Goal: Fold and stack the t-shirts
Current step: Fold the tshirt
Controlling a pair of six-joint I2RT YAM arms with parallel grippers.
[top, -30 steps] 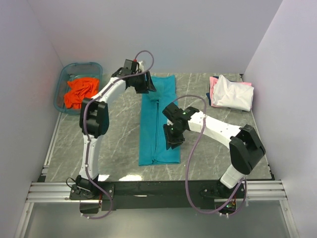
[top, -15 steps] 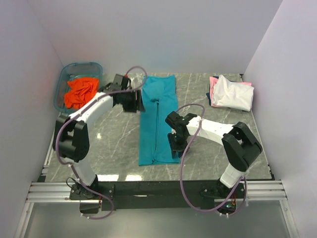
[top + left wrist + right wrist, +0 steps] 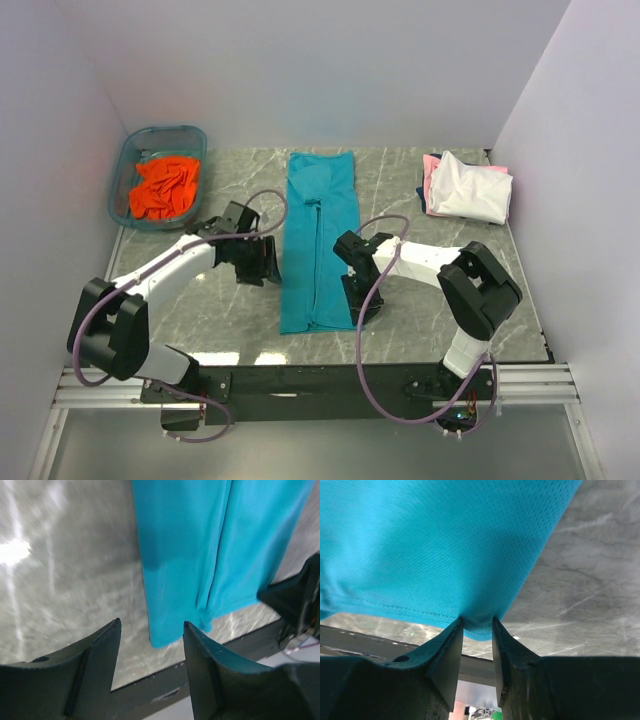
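The teal t-shirt [image 3: 318, 230] lies as a long narrow strip folded lengthwise down the middle of the table. My right gripper [image 3: 362, 303] sits at its near right corner. In the right wrist view the gripper [image 3: 477, 619] is closing on that corner of the teal t-shirt [image 3: 435, 540], and the cloth bulges between the fingertips. My left gripper [image 3: 265, 265] stands just left of the strip. In the left wrist view it [image 3: 151, 622] is open and empty, and the near left corner of the teal t-shirt [image 3: 200, 540] lies ahead of it. An orange t-shirt [image 3: 165, 187] lies crumpled in the tub. A white t-shirt [image 3: 470, 187] lies folded over a pink one [image 3: 432, 163].
The translucent blue tub [image 3: 157, 132] stands at the back left corner. The folded pile sits at the back right by the wall. A black rail [image 3: 300, 380] runs along the table's near edge. White walls close in three sides.
My left arm has swept from the strip's far end down its left side, towards me. The right gripper has slid nearer, to the strip's near right corner.
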